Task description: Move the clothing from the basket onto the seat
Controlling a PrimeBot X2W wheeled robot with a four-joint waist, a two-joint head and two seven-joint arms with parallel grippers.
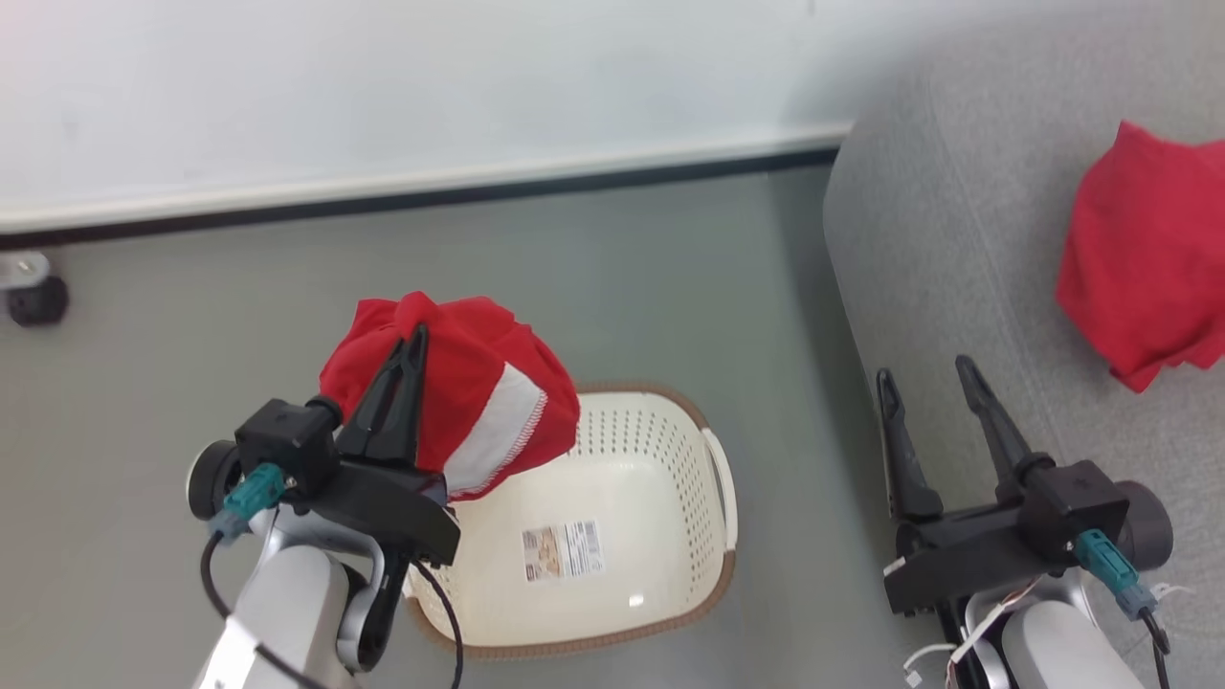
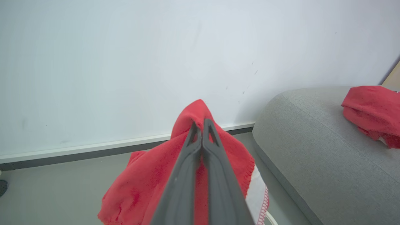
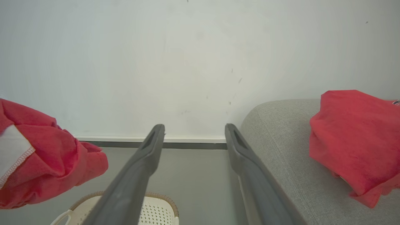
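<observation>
Garment (image 1: 459, 373) pinched in my left gripper (image 1: 416, 333), raised above basket (image 1: 660, 431); right gripper (image 1: 922, 368) spread, empty, beside seat (image 1: 919, 211)

Quick count: two red garments, left garment (image 1: 498, 411) at 9 o'clock, right garment (image 1: 1144, 277) at 3. One laundry basket (image 1: 660, 431), one grey sofa (image 1: 938, 249), two grippers: left gripper (image 1: 418, 330), right gripper (image 1: 922, 368).
</observation>
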